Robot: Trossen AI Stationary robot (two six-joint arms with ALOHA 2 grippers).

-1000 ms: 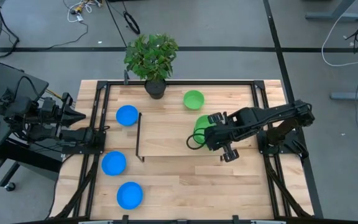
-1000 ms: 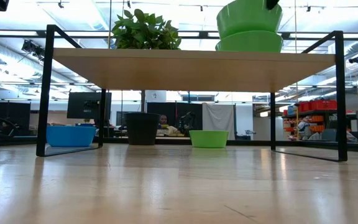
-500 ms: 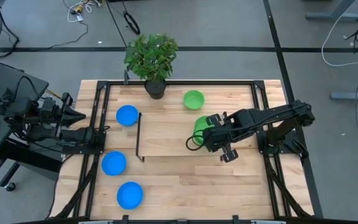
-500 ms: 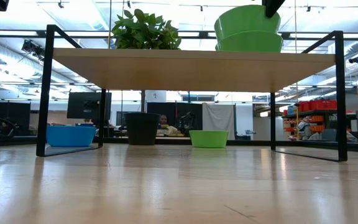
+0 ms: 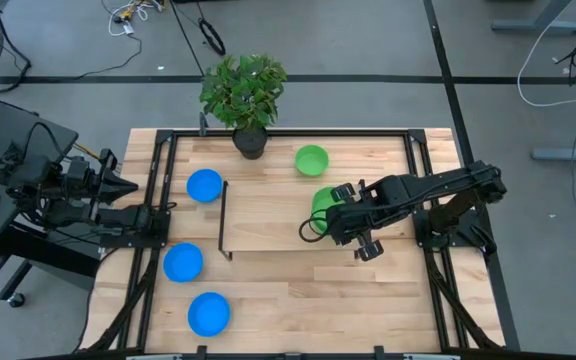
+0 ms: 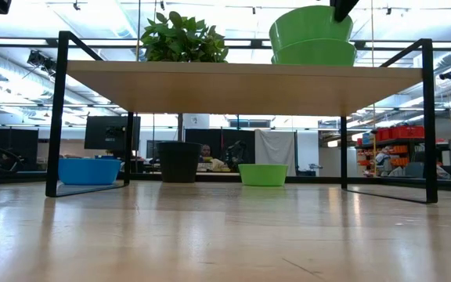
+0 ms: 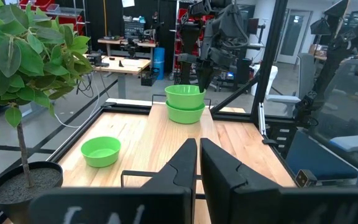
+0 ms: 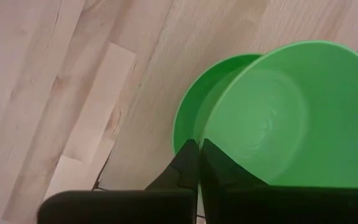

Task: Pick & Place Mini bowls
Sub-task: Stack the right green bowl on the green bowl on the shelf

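Two green mini bowls are stacked on the raised wooden shelf (image 5: 268, 215). My right gripper (image 8: 199, 149) is shut on the upper one (image 6: 312, 23), which stands in the mouth of the lower one (image 6: 313, 52). A third green bowl (image 5: 311, 159) rests on the table behind the shelf. Three blue bowls (image 5: 204, 185), (image 5: 182, 262), (image 5: 208, 313) sit on the table at the left. My left gripper (image 7: 199, 163) waits shut over the table's left edge, holding nothing. My right gripper pinches the upper green bowl's rim (image 8: 207, 132) on its near side, one finger inside the bowl and one outside. The fingers come steeply from above, pointing down. The bowl stays mouth up, mostly above the lower bowl; whether its base touches that bowl I cannot tell.
A leafy plant in a dark pot (image 5: 248, 140) stands at the table's far edge. The shelf's black frame legs (image 6: 57, 117) stand on the table. Bare wood lies on the shelf's left half and along the table's near right.
My right gripper has come down a little with the upper green bowl, which now sits slightly lower over the lower bowl. The other bowls have stayed where they were.
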